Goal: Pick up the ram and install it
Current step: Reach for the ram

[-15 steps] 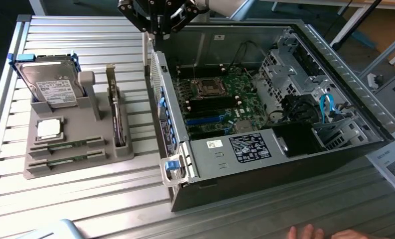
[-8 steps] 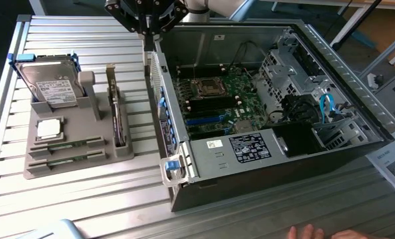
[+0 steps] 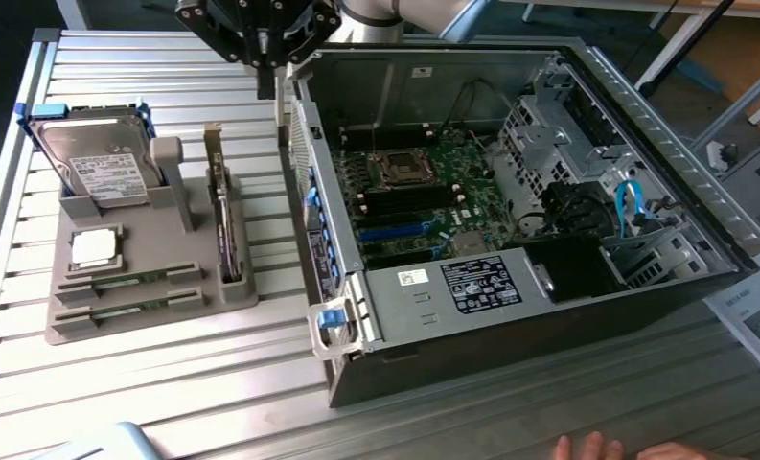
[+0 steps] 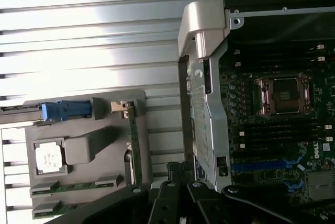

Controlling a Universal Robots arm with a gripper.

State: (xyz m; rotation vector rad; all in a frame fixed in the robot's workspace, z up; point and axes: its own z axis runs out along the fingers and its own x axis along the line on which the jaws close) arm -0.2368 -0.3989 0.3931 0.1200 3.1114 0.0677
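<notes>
Two ram sticks, thin green boards, lie in the front slots of the grey holder [image 3: 66,331]: one ram stick [image 3: 130,281] [image 4: 73,186] and a second [image 3: 130,309] [image 4: 52,209] just in front of it. My black gripper [image 3: 264,72] [image 4: 180,205] hangs shut, with nothing seen in it, high over the far corner of the open computer case [image 3: 482,316], well away from the sticks. Inside the case, the motherboard shows its processor socket [image 3: 402,171] [image 4: 285,94] and dark memory slots [image 3: 412,203] [image 4: 277,135] beside it.
The holder also carries a silver hard drive [image 3: 99,163], a square processor chip [image 3: 95,247] [image 4: 48,157] and an upright card [image 3: 230,225] [image 4: 133,140]. The case's side wall [image 3: 306,163] stands between holder and motherboard. A person's hand [image 3: 610,448] rests at the table's near edge.
</notes>
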